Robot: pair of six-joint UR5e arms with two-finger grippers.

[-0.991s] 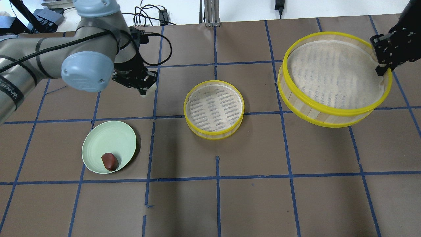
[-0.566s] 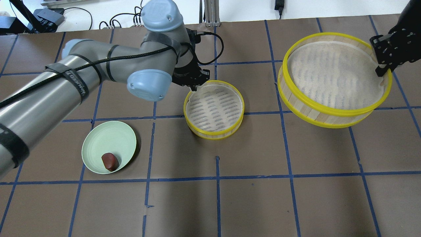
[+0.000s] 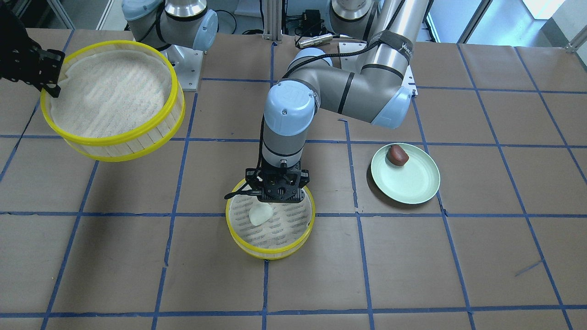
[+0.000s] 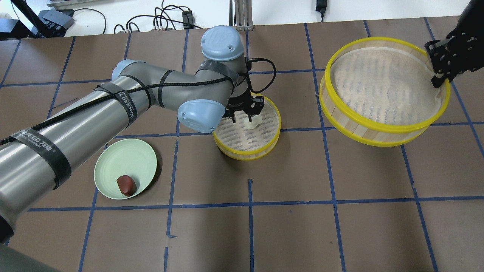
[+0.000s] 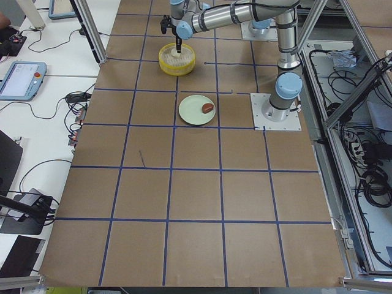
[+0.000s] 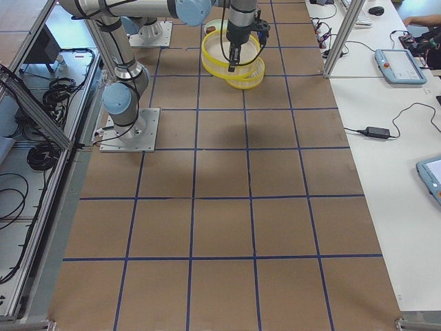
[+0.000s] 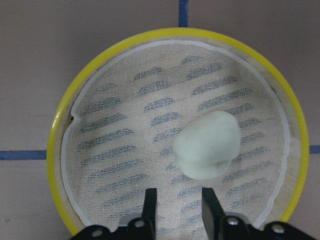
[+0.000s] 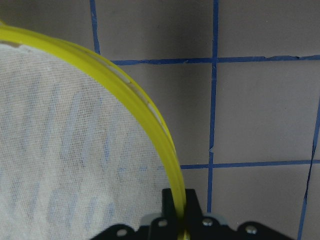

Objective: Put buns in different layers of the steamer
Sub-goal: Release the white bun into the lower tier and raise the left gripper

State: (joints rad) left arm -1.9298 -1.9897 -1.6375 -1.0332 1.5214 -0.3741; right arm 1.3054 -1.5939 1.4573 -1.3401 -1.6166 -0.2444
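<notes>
Starting at the left of the overhead view, there's a pale green plate [image 4: 124, 160] well off to the left of the table layer [image 4: 245, 156], a bit nearer the robot. The reddish-brown bun [image 4: 126, 185] is lying on it, by the edge on the robot's side.

The table layer itself is the yellow-rimmed steamer tray sitting flat on the table, and the white bun [image 7: 207, 150] is lying on its white liner. The left gripper [image 7: 179, 195] hangs right over that tray with its fingers parted and nothing between them. In the wrist view the bun is just ahead of the fingertips, not pinched.

Well to the right of the table layer is the lifted layer [image 4: 382, 126], up in the air and tilted, with only its liner inside. The right gripper [image 4: 438, 77] is clamped on its yellow rim on the side away from the table layer, one finger inside and one outside.

Compared with a second ago, the left arm was out to the left of the table layer with the white bun in its fingers. A bit later it was at the rim, and now the bun is down inside. The plate, brown bun and lifted layer haven't budged.
</notes>
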